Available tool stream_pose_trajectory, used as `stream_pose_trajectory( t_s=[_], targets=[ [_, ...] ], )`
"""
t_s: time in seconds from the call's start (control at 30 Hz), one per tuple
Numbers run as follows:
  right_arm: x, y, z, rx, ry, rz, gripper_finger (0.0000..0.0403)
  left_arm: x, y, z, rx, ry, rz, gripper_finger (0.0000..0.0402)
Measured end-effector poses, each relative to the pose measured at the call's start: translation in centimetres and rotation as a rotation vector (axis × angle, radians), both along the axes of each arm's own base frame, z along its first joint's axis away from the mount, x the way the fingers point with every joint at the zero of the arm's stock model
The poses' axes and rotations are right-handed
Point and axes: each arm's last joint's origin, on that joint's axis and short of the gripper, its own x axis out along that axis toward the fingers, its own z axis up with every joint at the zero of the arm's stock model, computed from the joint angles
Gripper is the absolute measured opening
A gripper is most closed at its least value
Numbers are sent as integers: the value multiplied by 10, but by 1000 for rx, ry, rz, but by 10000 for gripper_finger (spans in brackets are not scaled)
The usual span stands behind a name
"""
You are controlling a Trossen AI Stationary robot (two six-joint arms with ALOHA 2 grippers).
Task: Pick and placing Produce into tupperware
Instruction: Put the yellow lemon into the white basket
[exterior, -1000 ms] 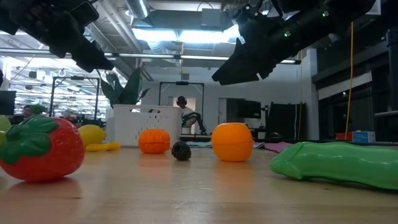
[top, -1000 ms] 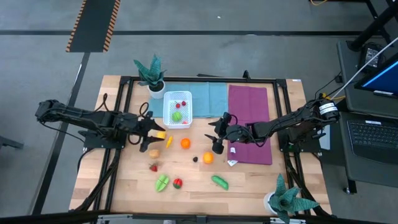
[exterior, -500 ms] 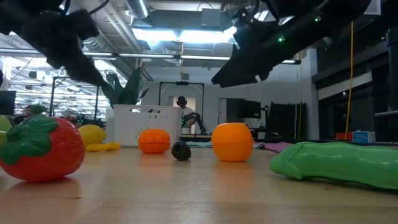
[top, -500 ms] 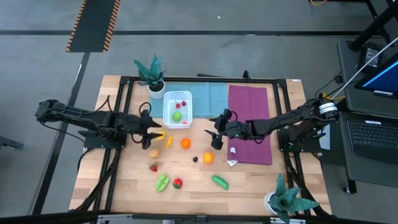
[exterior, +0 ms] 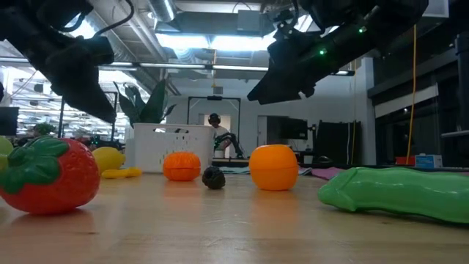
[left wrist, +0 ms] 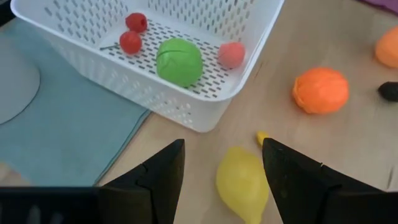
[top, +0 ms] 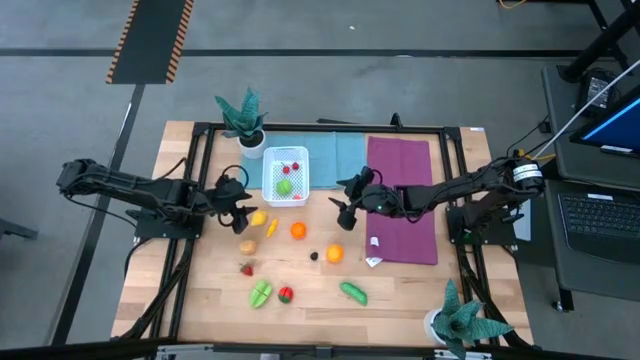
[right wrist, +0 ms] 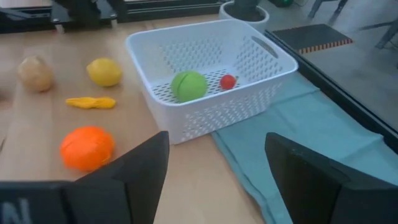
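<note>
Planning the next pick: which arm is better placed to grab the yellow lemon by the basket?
The left one, probably. The left tool hangs open right over the lemon, which sits between its fingers in the wrist view. The right tool is also open but sits on the far side of the tupperware.

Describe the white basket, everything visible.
The tupperware is a white plastic rectangular basket with low perforated walls, a slotted bottom and a handle cutout in one wall. It sits upright on the teal cloth, one end over bare wood. Inside lie a green ball-like fruit, two small red cherries and a pinkish piece. Neither gripper touches it.
</note>
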Motion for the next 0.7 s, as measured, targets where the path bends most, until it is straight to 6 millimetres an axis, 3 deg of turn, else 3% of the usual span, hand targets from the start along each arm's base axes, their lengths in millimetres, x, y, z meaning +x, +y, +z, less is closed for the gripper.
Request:
stream_pose_trajectory(
  t_s=[0.4, 0.7],
  targets=[
    [0, -12, 1, 0, -17, -39, 267, 1, 0, 1, 34, -3, -34, 208],
    [0, -12, 1, 0, -16, -39, 267, 1, 0, 2, 40, -2, -35, 268]
  ],
)
